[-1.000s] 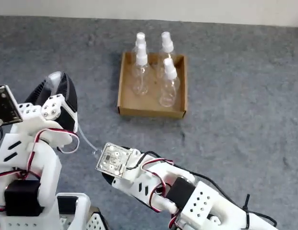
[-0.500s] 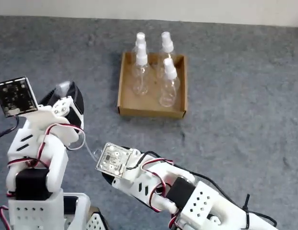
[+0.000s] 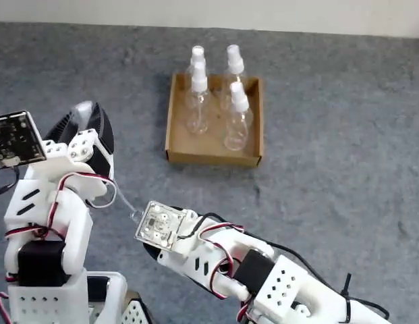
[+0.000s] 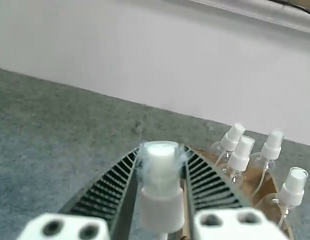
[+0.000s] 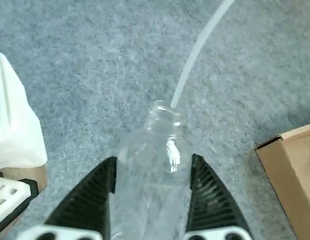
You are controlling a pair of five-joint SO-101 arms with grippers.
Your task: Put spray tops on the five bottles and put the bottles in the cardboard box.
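My left gripper [image 3: 86,125] [image 4: 159,167] is shut on a white spray top [image 4: 158,190], whose thin dip tube [image 3: 121,197] [image 5: 199,47] slants down toward the right arm. A clear open bottle [image 5: 155,165] sits between the fingers of my right gripper [image 5: 152,185], which is shut on it; the tube's tip rests at the bottle's mouth [image 5: 164,115]. The cardboard box [image 3: 174,128] [image 5: 287,175] at the middle back holds several capped bottles [image 3: 197,101] [image 4: 239,157].
Grey carpet covers the table. A white wall runs along the far edge. The left arm's white body [image 5: 15,130] stands close beside the bottle. Open carpet lies to the right of the box.
The left arm's wrist swung toward the right arm and then part of the way back, still holding the spray top. The right arm stayed put.
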